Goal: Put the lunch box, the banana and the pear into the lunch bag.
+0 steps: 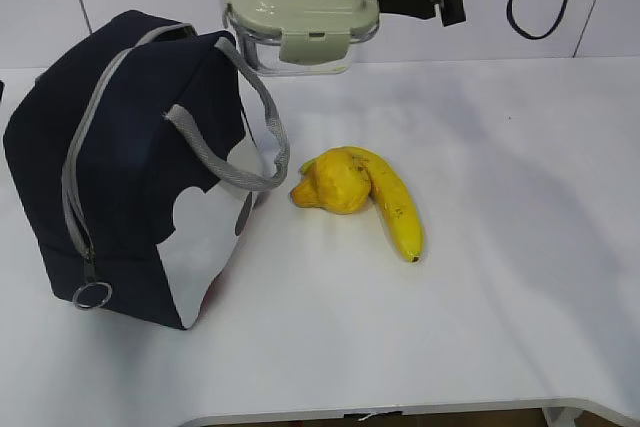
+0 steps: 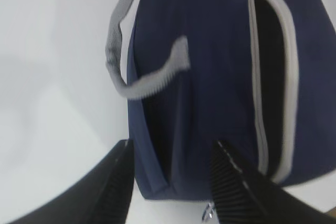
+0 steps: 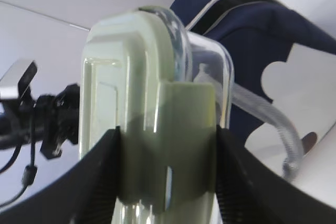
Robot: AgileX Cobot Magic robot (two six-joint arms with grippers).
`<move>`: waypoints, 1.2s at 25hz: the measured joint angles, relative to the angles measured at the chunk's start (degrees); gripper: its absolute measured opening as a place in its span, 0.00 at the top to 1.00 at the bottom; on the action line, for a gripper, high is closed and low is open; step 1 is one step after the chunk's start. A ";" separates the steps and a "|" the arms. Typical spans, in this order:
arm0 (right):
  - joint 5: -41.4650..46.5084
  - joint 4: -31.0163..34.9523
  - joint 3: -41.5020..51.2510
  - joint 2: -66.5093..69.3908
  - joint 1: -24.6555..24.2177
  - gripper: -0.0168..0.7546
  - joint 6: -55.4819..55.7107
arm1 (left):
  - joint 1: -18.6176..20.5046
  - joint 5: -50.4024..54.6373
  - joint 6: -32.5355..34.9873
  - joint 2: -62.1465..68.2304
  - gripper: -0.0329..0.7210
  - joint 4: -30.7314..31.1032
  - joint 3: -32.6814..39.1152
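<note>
We are gripping the lunch box (image 3: 157, 129) in our right gripper (image 3: 168, 182), holding it in the air at the far edge, just right of the lunch bag (image 1: 130, 167). Our left gripper (image 2: 170, 182) is hanging with jaws apart, empty, left of the bag. The pear (image 1: 335, 182) and banana (image 1: 395, 207) are lying touching mid-table (image 1: 500, 327), with bare surface spreading near and right.
</note>
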 joint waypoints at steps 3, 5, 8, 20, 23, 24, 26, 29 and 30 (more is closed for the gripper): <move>0.00 0.28 0.00 0.00 1.61 0.46 0.00 | 0.00 1.58 0.80 5.35 0.50 -0.75 -3.64; 0.00 1.39 0.00 0.00 2.39 0.46 0.10 | 0.00 4.05 1.38 9.24 0.50 -1.64 -6.00; -0.15 3.42 0.00 0.00 3.31 0.46 0.10 | 0.00 6.54 3.11 13.05 0.50 -4.60 -7.99; -2.29 5.43 0.00 0.73 5.39 0.46 0.10 | 0.00 12.83 4.96 13.94 0.55 -8.79 -10.39; -2.44 6.05 0.00 1.05 5.48 0.46 0.10 | 0.00 15.73 4.96 13.94 0.55 -9.89 -11.59; -2.44 6.05 0.00 1.19 5.48 0.46 0.10 | 0.00 16.27 4.96 13.94 0.55 -10.26 -11.72; -2.44 6.44 0.00 1.21 5.62 0.46 0.10 | 0.00 16.51 4.96 13.94 0.55 -10.23 -11.91; -2.44 7.56 0.07 1.21 6.28 0.46 0.10 | 0.00 16.51 4.71 14.33 0.55 -10.23 -12.10; -2.44 7.79 0.07 1.21 6.61 0.46 0.10 | 0.00 16.51 4.63 14.88 0.55 -10.55 -12.19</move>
